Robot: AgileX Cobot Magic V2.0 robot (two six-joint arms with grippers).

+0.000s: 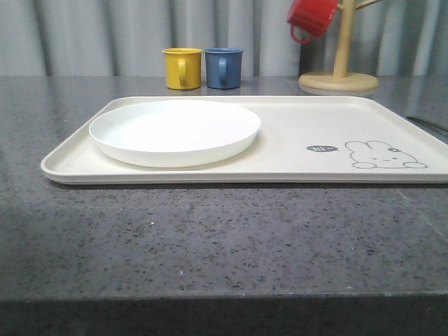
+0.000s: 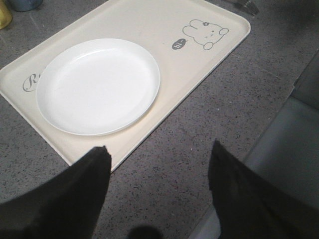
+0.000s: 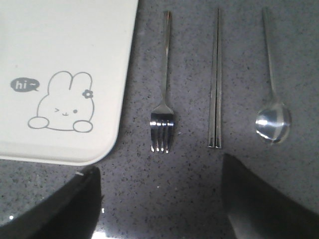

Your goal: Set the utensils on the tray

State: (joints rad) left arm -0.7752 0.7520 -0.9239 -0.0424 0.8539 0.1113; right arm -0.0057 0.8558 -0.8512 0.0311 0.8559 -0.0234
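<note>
while beside the tray (image 3: 65, 50), fork (image 3: 163, 99) lies beyond right fingers (image 3: 249, 199).

Probably a staged test bench dressed as a dining spot: a dark speckled stone-look counter (image 1: 224, 238) before a grey curtain (image 1: 105, 35), and behind the tray (image 1: 308, 119) stand mugs (image 1: 183, 68) and a wooden mug tree (image 1: 341, 63).

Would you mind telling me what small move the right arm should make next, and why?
Probably lower the open right gripper onto the fork to grasp it. The fork, chopsticks and spoon all lie on the counter beside the tray, none on it yet, and the fork lies nearest the tray's edge, roughly ahead of the gap between the fingers.
</note>
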